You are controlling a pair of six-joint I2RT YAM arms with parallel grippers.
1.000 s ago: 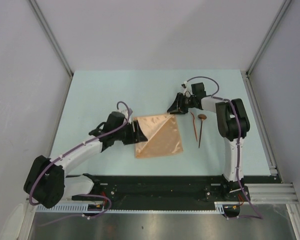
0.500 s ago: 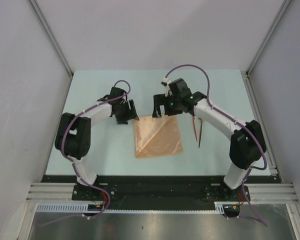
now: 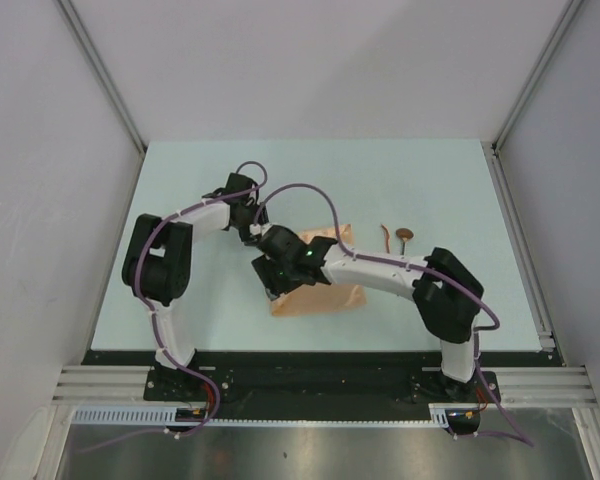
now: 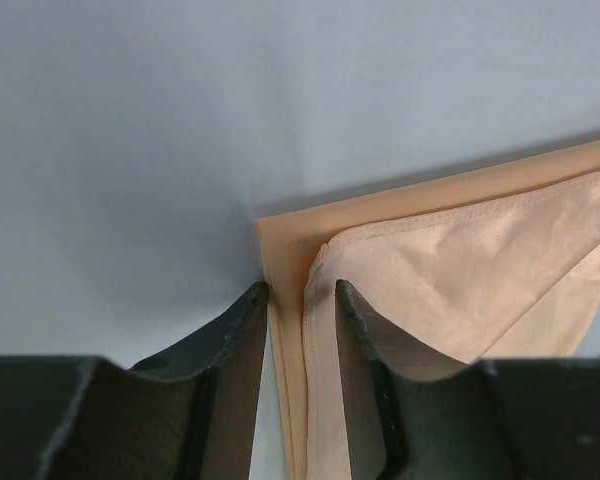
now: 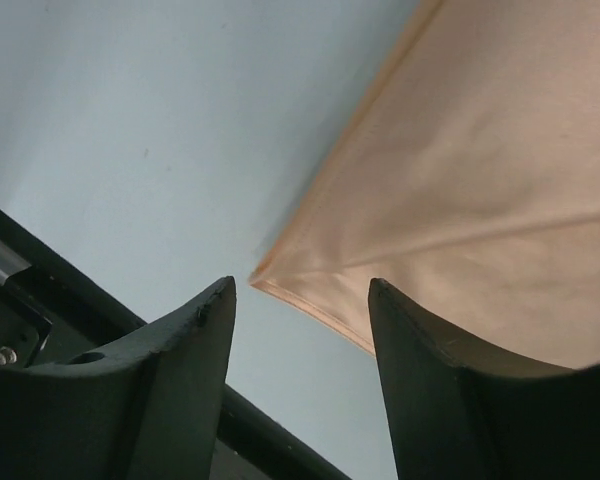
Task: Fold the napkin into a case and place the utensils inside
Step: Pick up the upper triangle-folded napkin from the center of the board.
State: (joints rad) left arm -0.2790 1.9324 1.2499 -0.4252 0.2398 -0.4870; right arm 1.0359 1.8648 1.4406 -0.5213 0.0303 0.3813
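Both grippers hold nothing: the left gripper sits narrowly astride the napkin's doubled edge at lower centre, and the right gripper gapes wide over a corner, so closing could snag only one layer.

Plain peach-orange napkin, reddish-brown utensils, pale blue-green table, light grey walls

I find nothing to read here: no lettering, number or label on the napkin, the table or my own fingers.
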